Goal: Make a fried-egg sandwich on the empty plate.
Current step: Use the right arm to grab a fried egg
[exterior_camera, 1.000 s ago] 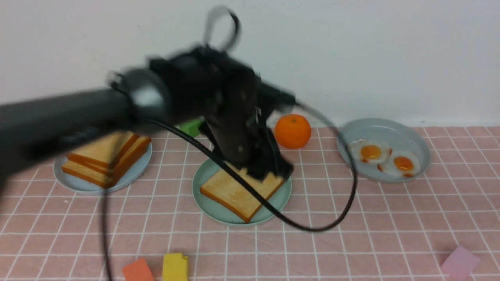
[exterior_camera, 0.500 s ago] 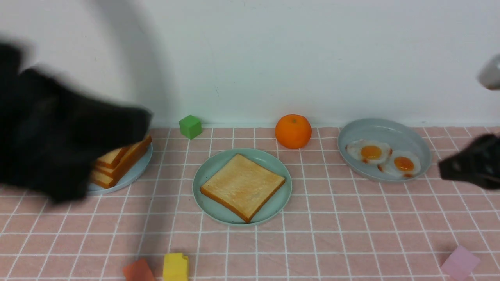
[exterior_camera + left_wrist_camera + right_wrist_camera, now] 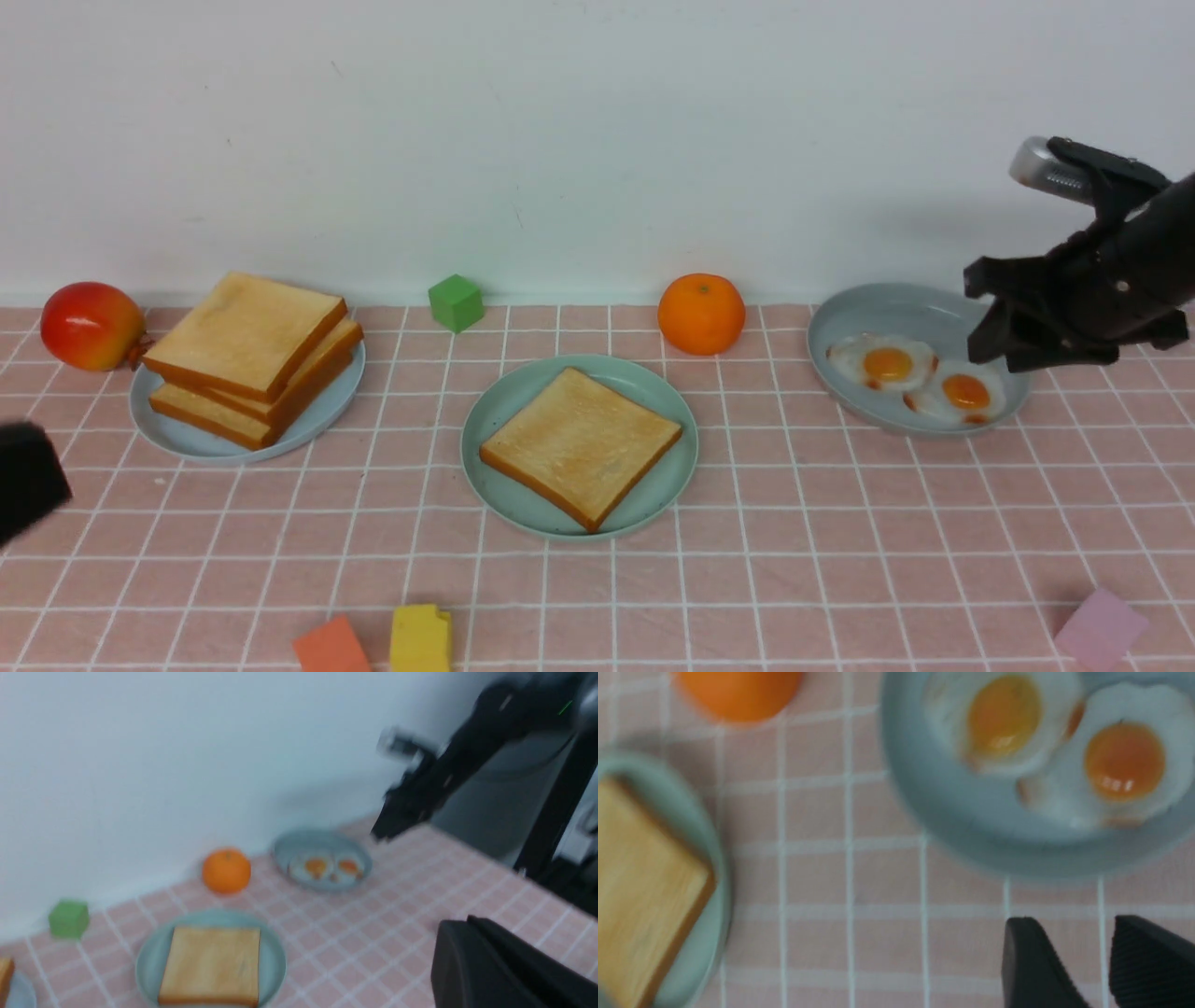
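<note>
Black right gripper (image 3: 1073,924): jaws stand apart with cloth showing between them, and nothing is held. It hangs in the air well to the right of the green plate (image 3: 476,467), at the right-hand edge of the grey plate (image 3: 920,303). No contact with the plate or the eggs can be seen.
Left gripper (image 3: 462,933): fingers are pressed together and empty. It sits far to the left of the green plate, low at the edge of the front view, and is blurred.
Toast slice (image 3: 579,446): one slice lies flat on the green plate with its corners close to the rim. Its top is bare.
Eggs (image 3: 885,362): two lie side by side, touching, in the grey plate to the right of the green plate and a little further back.
Toast pile (image 3: 247,350): several slices are stacked askew on the blue plate (image 3: 187,443), left of the green plate.
Orange (image 3: 701,314): it sits behind and to the right of the green plate, just beside it, between it and the grey plate.
Green cube (image 3: 456,302): it stands behind and to the left of the green plate, by the wall.
Red fruit (image 3: 89,325): it lies far to the left of the green plate, past the blue plate.
Yellow block (image 3: 419,639): it lies in front of the green plate and to its left, with an orange block (image 3: 330,647) just beside it.
Pink block (image 3: 1100,627): it lies in front of the green plate, far to its right.
</note>
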